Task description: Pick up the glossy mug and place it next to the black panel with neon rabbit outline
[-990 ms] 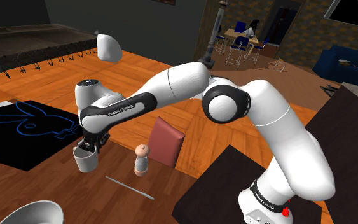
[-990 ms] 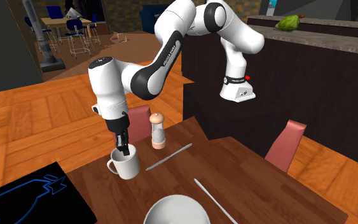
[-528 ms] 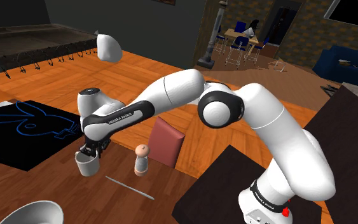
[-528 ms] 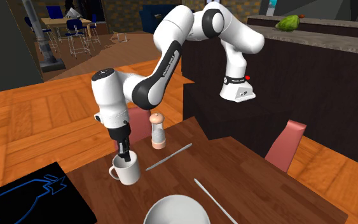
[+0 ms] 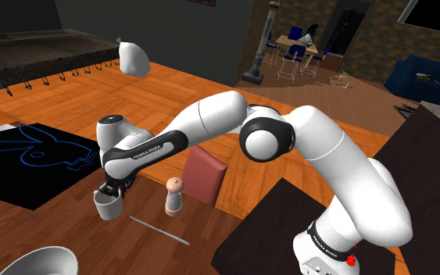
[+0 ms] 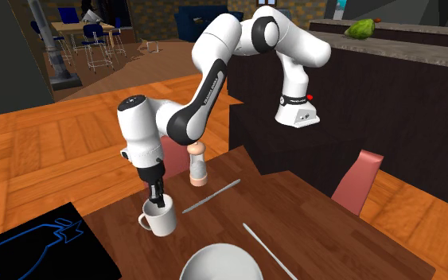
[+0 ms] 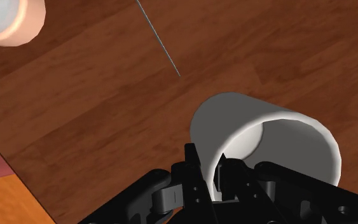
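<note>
Orange wooden floor (image 6: pixel 23 151), dark wood table (image 6: pixel 317 215), blue chairs (image 5: pixel 295 51) far off.

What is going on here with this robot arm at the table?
A white robot arm has its black claw shut on the rim of a white mug, one finger inside and one outside. The mug is on or just above the brown table, I cannot tell which, beside a small shaker. The black panel with the blue rabbit outline lies a little way off, with bare table between it and the mug.

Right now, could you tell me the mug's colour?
The mug is white, best seen in the second exterior view.
</note>
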